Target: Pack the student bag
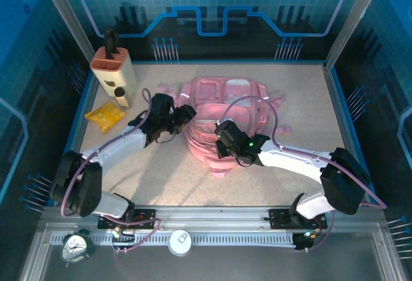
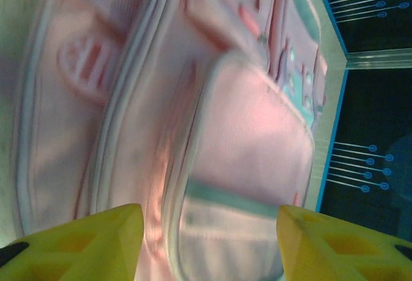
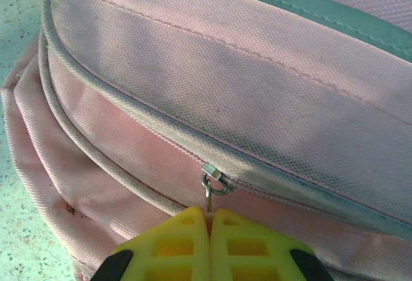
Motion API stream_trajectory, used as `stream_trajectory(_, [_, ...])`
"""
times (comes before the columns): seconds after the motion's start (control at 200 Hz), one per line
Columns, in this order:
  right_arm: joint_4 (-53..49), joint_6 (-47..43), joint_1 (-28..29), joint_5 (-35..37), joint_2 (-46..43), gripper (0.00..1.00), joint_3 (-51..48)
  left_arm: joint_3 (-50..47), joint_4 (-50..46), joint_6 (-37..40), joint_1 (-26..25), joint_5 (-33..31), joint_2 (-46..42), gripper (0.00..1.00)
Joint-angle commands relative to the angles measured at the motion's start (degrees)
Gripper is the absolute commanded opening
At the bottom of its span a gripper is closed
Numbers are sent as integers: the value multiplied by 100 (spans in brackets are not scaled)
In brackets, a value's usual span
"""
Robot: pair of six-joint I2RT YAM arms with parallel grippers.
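Yellow right gripper (image 3: 209, 213): fingers pressed together, clamped on the metal zip pull (image 3: 208, 194) of the student bag (image 3: 225, 88).
Yellow left gripper (image 2: 209, 242): jaws held apart over a pale front pocket (image 2: 257, 146); nothing gripped.
Fabric: pink woven cloth, soft and creased; corded piping (image 3: 44, 56) along the seams.
Handling (judged): light and limp; bunching is expected when the zip is drawn, so bracing is advised.
Hold points: zip pull first, piped seams second.
Position: bag laid flat mid-table (image 1: 167, 172), between both arms.
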Motion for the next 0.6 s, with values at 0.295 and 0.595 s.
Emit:
stream_trajectory(0.295, [172,75,43,-199,234,0,103,119,653,-1164,-932,-996,647,34])
stream_trajectory(0.595, [-1297,250,-334,390,-233,0,-40,239,-315,-87,-152,-1181,445,0])
